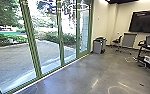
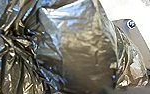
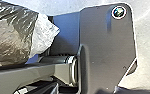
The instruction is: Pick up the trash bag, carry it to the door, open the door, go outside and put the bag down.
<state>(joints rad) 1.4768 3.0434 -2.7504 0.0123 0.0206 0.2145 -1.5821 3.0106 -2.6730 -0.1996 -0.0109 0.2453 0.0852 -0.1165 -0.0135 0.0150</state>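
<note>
Your gathered plastic trash bag [image 2: 88, 47] bulges beside the robot's dark plate [image 3: 106, 57]; I can't tell how either gripper's jaws stand.

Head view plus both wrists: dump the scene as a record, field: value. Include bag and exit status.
location: indoors, on a smooth gray floor
boundary: green-framed glass wall
beyond_glass: paving, trees and shrubs
bag: shiny dark trash bag, bunched into creases in one part, close to both wrist cameras
bag_hold: cannot tell which gripper has it
exit_status: not outside yet; which panel opens, cannot tell
near_glass: gray bin
far_wall: dark screen
seating: dark chair
</note>
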